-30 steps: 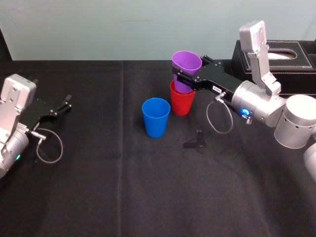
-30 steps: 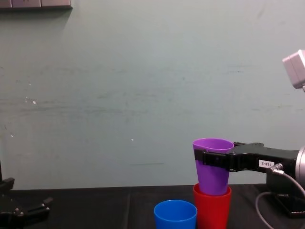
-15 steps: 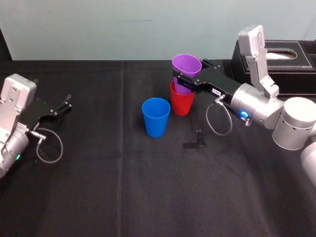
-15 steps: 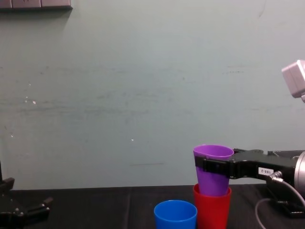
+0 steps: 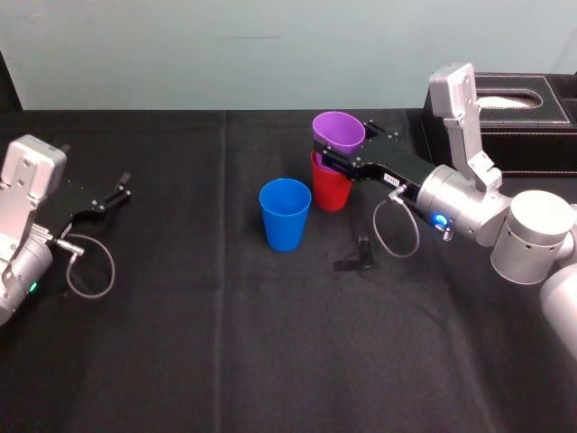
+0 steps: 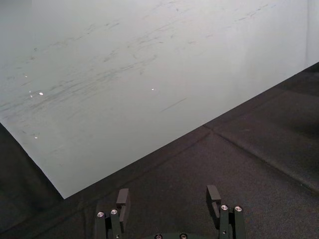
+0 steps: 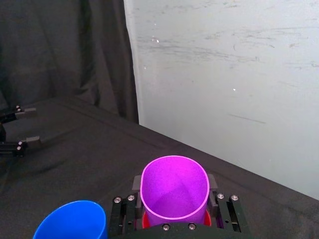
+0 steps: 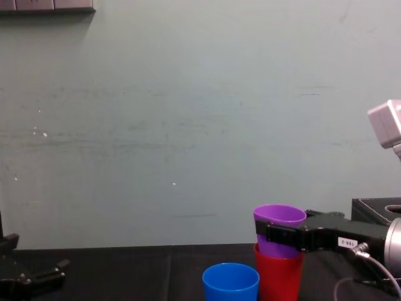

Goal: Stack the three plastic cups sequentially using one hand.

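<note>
The right gripper point(image 5: 348, 150) is closed around the purple cup point(image 5: 338, 132), its flat jaws pressing the wall just under the rim from opposite sides. This grip leaves the tapered lower part free to slide into the red cup point(image 5: 332, 188), which stands on the table point(image 5: 225, 343) directly beneath the gripper. The cup is held upright with its mouth facing up, and the right wrist view shows it centred over a sliver of red point(image 7: 144, 219), which is what a clean nesting needs. The blue cup point(image 5: 285, 214) stands alone just beside the stack, a little to the left of the gripper and nearer the robot, apart from both other cups. It looks like the piece left to stack. The black box point(image 5: 532, 135) sits behind the right arm, clear of the work. The left gripper point(image 5: 113, 192) is held far to the left above the table with its fingers spread and nothing between them. Compared with a second ago, the right gripper has come down and the purple cup has sunk a little deeper. Then most of its body stood above the red rim, and most of it still shows over it in the chest view now. The blue cup and the left arm have not moved.
</note>
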Action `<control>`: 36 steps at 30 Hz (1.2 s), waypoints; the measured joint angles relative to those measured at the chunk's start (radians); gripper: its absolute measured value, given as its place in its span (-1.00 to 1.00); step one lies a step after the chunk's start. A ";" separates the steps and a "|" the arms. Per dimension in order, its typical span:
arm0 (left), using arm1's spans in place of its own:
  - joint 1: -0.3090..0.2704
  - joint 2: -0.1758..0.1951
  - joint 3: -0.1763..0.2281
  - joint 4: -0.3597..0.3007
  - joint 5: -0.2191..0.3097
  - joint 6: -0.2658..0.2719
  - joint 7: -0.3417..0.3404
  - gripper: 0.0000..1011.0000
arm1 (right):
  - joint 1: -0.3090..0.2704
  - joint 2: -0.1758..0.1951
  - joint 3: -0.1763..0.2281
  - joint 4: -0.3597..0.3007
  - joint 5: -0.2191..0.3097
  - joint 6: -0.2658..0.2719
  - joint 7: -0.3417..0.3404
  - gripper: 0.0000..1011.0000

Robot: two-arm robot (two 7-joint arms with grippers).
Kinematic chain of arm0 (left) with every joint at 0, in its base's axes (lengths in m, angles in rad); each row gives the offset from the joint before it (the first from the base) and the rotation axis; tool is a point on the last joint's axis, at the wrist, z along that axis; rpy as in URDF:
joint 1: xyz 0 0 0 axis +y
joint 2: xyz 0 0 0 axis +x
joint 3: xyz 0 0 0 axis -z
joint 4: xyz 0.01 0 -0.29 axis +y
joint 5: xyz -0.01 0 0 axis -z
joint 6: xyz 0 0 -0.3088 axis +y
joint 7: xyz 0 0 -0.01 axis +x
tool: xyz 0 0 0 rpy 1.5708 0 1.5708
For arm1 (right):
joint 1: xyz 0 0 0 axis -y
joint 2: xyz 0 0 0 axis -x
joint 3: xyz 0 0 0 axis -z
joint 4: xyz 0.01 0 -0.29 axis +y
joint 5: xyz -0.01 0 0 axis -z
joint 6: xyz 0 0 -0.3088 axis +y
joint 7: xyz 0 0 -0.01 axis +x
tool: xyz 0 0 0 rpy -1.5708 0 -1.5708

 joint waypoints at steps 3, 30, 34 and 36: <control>0.000 0.000 0.000 0.000 0.000 0.000 0.000 0.99 | 0.000 -0.003 -0.002 0.011 -0.006 -0.008 0.003 0.44; 0.000 0.000 0.000 0.000 0.000 0.000 0.000 0.99 | -0.009 -0.013 -0.002 0.041 -0.047 -0.030 0.007 0.44; 0.000 0.000 0.000 0.000 0.000 0.000 0.000 0.99 | -0.010 -0.013 -0.002 0.041 -0.048 -0.030 0.007 0.44; 0.000 0.000 0.000 0.000 0.000 0.000 0.000 0.99 | -0.010 -0.013 -0.002 0.041 -0.048 -0.030 0.007 0.43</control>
